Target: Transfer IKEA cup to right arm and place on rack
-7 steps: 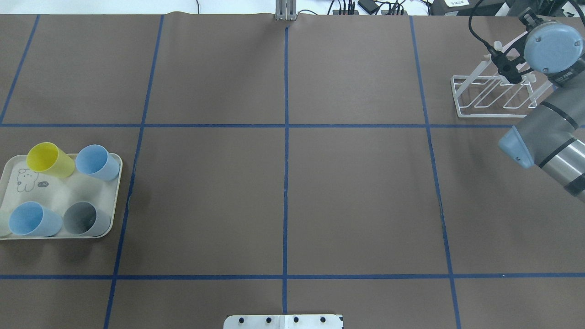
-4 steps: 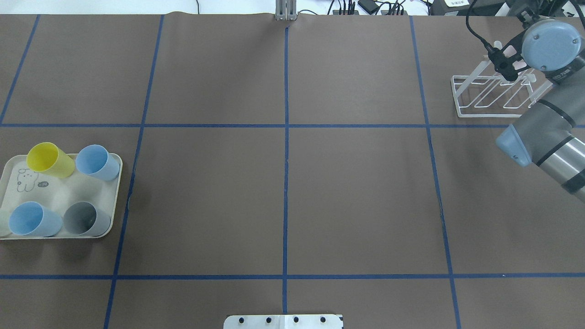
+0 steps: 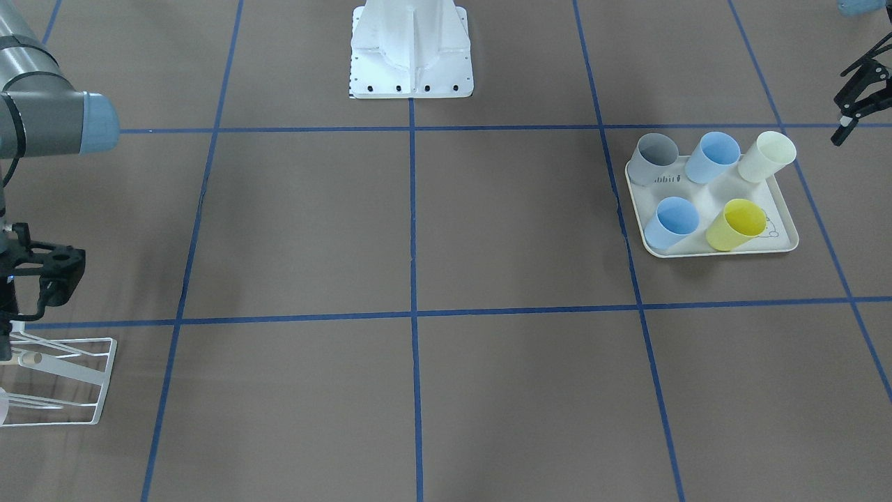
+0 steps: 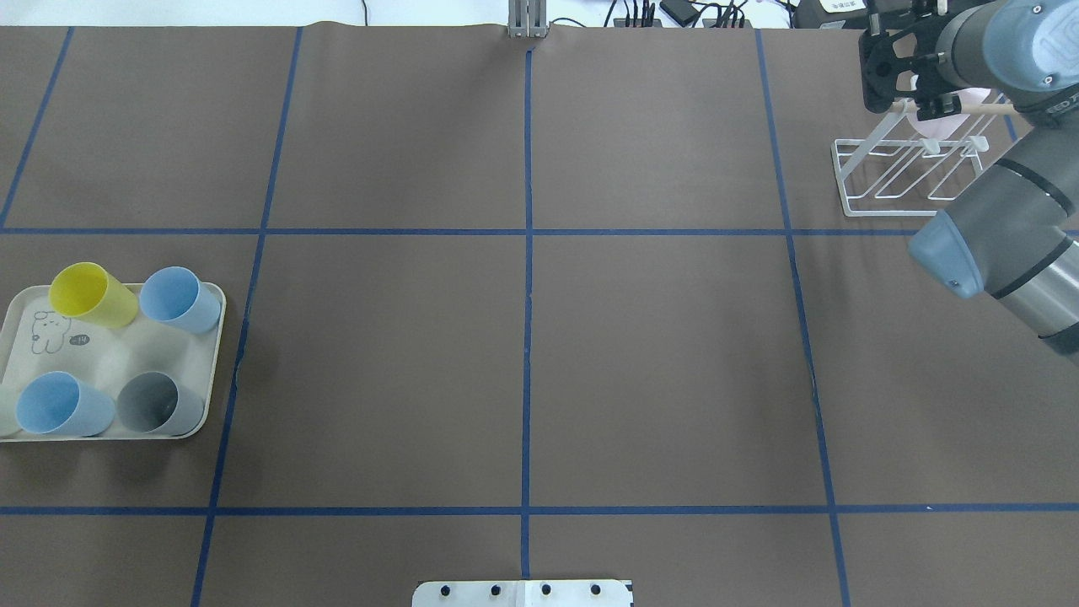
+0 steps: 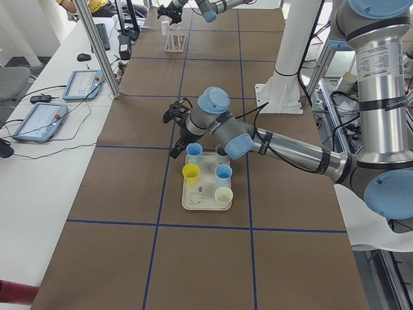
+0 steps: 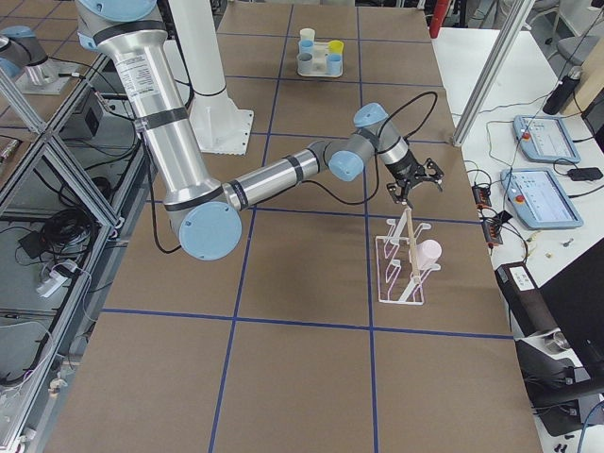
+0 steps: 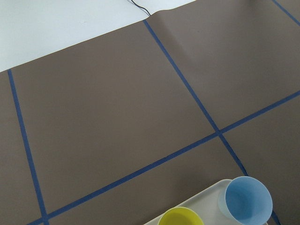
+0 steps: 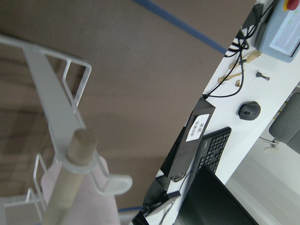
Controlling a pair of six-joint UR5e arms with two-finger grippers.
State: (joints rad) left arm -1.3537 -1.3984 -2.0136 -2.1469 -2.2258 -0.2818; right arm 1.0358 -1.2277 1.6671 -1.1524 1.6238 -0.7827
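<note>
On the rack [image 6: 400, 274], at the robot's right end of the table, you have:

- One pale pink cup [image 6: 429, 253], lodged among the slanted prongs just beside the wooden-tipped rod [image 6: 408, 247]. The prongs carry it with no gripper on it. Which way its mouth faces is too small to tell. You may judge the placing done.
- Right gripper [image 6: 416, 186], above the rack's top and apart from it. Its jaws are spread with nothing between them. It seems held clear so the cup hangs on the rack alone.
- Left gripper [image 3: 849, 101], jaws apart and empty, above the table near the tray [image 3: 784, 247] and well apart from the rack. That tray is likely its supply.
- Tray contents, mouth-up and none gripped: grey cup [image 3: 654, 157], back blue cup [image 3: 718, 153], cream cup [image 3: 766, 155], front blue cup [image 3: 672, 219], yellow cup [image 3: 739, 222].
</note>
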